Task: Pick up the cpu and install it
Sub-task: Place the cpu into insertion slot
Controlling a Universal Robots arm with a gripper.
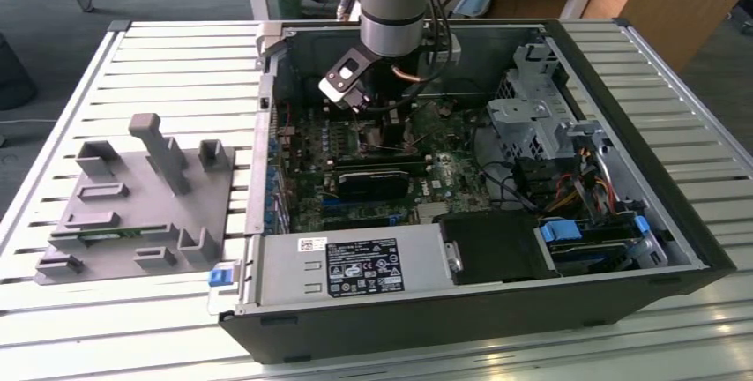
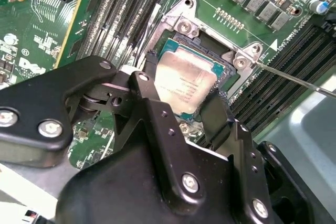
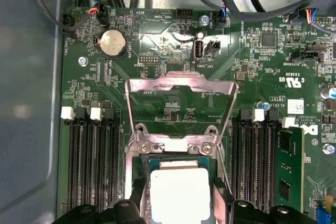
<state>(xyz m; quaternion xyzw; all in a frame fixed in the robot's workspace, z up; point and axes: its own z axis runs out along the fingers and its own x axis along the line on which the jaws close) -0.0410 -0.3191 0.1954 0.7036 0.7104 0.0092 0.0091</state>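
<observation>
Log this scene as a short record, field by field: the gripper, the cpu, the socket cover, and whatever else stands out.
gripper: inside the computer case, fingers open on either side of the cpu
cpu: silver top up, at the socket; fully seated or not, cannot tell
load plate: swung open
memory stick: in a slot beside the socket
grey fixture: on the table, on the exterior view's left of the case
</observation>
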